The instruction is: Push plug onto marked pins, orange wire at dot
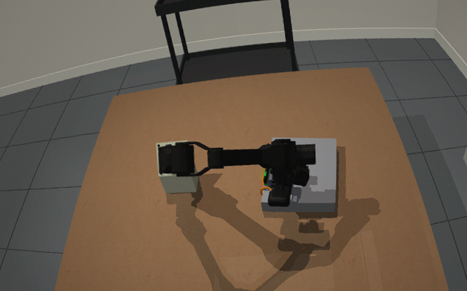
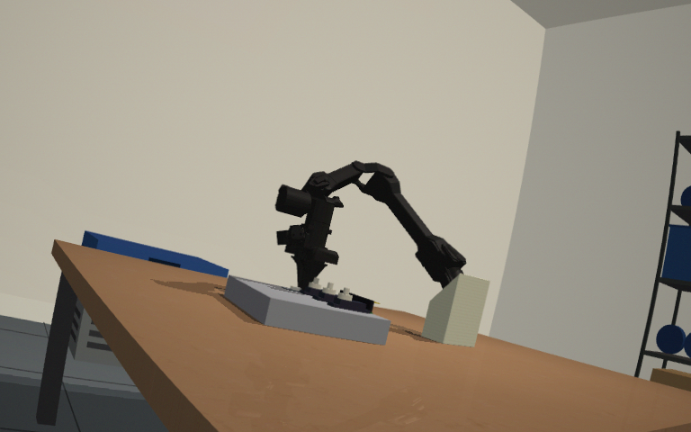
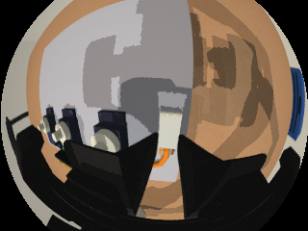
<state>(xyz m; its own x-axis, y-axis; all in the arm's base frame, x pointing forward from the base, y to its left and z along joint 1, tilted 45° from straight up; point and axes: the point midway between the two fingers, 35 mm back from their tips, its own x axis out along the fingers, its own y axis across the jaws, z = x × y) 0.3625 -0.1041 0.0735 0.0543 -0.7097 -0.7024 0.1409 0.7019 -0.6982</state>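
Note:
The cream plug (image 3: 169, 126) lies over the grey holder block (image 1: 323, 156) (image 2: 326, 321) (image 3: 108, 26) near one side edge, its long side in line with the fingers' gap. My gripper (image 2: 304, 291) (image 3: 167, 138) points down at the block and is still open, with the plug not yet gripped. In the top view the wrist hides fingers and plug. The orange wire (image 1: 264, 189) (image 3: 165, 159) curves away from the plug below the fingertips. Three dark servos with cream horns (image 2: 330, 289) (image 3: 106, 140) stand beside the gripper. A bit of green board (image 1: 265, 175) shows; pins, band and dot cannot be made out.
The arm reaches from a pale base block (image 1: 180, 183) (image 2: 461, 310) across the wooden table (image 1: 238, 107) (image 2: 316, 376). The nearest servo stands close beside one finger. A blue tray (image 2: 152, 255) (image 3: 296, 103) lies at the far table edge. A black cart (image 1: 225, 1) stands behind the table.

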